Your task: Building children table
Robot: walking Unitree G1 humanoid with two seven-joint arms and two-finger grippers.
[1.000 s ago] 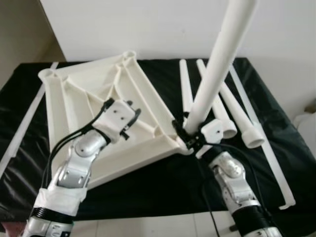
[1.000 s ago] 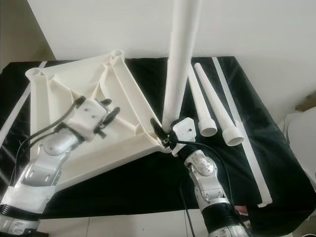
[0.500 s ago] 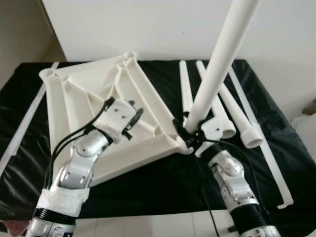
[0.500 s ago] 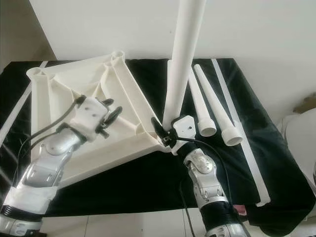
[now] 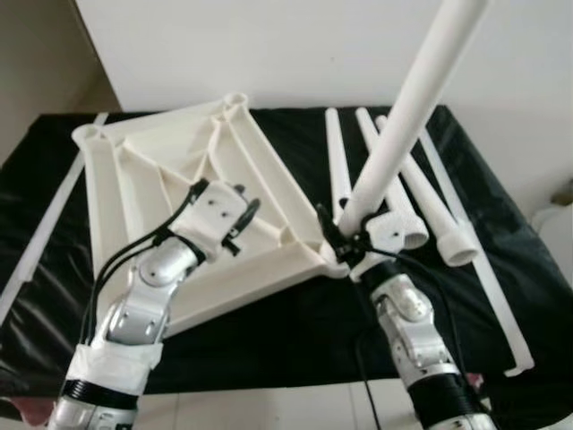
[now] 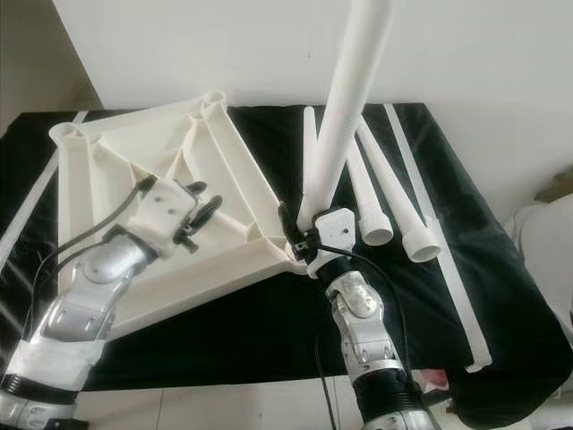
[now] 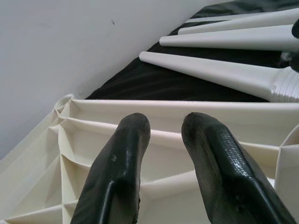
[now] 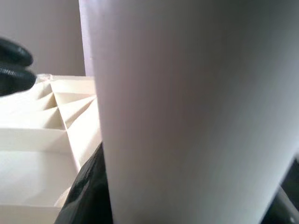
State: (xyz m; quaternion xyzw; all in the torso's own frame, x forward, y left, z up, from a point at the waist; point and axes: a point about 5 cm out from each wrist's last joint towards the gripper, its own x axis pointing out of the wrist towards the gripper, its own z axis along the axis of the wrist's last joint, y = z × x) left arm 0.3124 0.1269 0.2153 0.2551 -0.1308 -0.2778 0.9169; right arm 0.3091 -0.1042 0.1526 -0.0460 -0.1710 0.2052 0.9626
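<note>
Head view: table leg [image 5: 407, 116] steeply upright.

Black-draped table [image 5: 269, 331], inverted tabletop [image 5: 152, 170], legs [image 5: 430, 202]

tabletop [image 5: 152, 179]: cream, ribbed underside up | held leg [image 5: 403, 125]: white, tilted, at near corner socket | three legs [image 5: 421, 202]: lying beside

A black cloth [image 5: 269, 331] covers the surface before me. Behind it rises a plain white wall [image 5: 269, 54], and pale floor [image 5: 269, 408] shows at the near edge.
</note>
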